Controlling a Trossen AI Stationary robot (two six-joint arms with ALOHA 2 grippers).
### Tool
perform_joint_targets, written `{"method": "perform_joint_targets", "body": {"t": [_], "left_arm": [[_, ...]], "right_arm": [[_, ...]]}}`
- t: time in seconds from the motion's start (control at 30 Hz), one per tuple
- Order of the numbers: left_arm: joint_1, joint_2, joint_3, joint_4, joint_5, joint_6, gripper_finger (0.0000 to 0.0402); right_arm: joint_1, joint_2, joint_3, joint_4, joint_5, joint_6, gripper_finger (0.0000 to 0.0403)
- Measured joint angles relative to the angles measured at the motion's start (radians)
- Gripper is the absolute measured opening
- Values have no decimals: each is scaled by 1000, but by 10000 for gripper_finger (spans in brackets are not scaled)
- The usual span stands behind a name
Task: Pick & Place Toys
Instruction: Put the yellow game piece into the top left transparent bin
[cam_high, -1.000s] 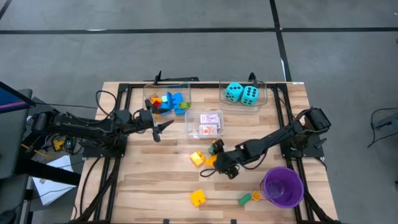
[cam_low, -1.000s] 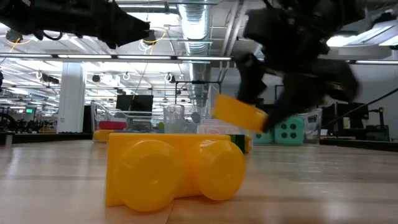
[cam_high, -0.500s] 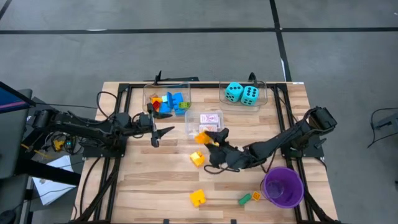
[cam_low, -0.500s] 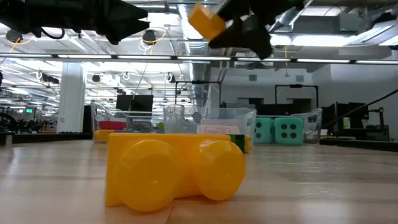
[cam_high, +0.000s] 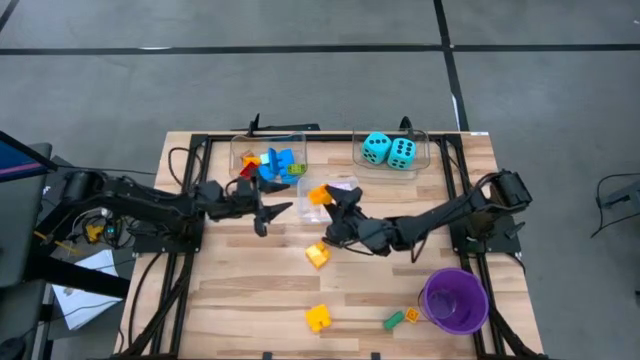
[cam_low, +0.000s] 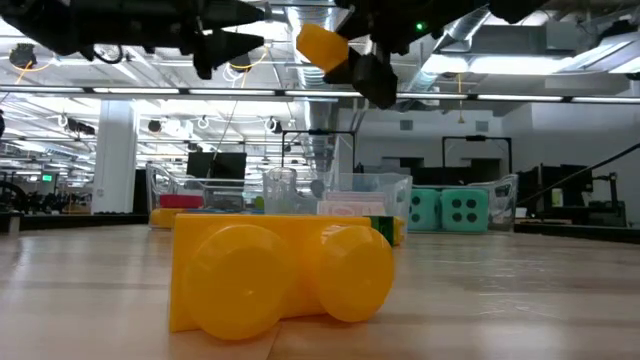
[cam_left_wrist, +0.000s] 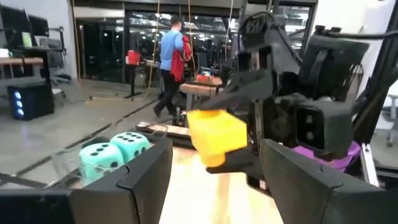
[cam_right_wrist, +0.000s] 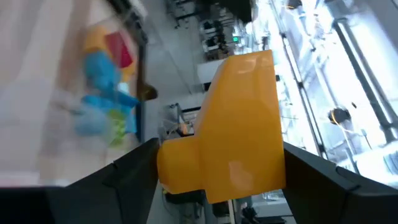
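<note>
My right gripper (cam_high: 326, 197) is shut on a yellow brick (cam_high: 318, 193), high above the table beside the clear bin of red-and-white card packs (cam_high: 340, 192). My left gripper (cam_high: 278, 211) stands open just left of that brick, at about the same height, pointing at it and touching nothing. Coloured bricks (cam_high: 272, 164) lie in the far-left bin, and two turquoise dice (cam_high: 390, 150) in the far-right bin. Two more yellow bricks (cam_high: 317, 255) (cam_high: 319, 318) and a green-and-orange piece (cam_high: 400, 319) rest on the table. My right gripper pinches the yellow brick by two opposite sides (cam_right_wrist: 171, 169) between its two fingers (cam_right_wrist: 134, 171). The fingers lie about level, coming from the table's right. The brick is lifted well clear of the table (cam_low: 322, 45).
A purple cup (cam_high: 455, 300) stands at the near right of the table. The three clear bins line the far side. Bare wood (cam_high: 240, 290) lies at the near left. People and equipment show in the room beyond the table.
My right gripper has risen with the yellow brick from just above the table and gone toward the far edge, up to the card-pack bin, its wrist turning from pointing down to about level. My left gripper has moved a little toward the table's right, toward that brick.
</note>
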Motion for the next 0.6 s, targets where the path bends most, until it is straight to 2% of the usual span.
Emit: {"method": "perform_joint_targets", "body": {"t": [0.27,0.6], "left_arm": [[0,185,109,3,-9,-52,237],[-10,335,196,54,-13,-76,237]], "right_arm": [[-5,3,2,25,-5,-18,281],[4,4,2,17,-1,-33,281]]}}
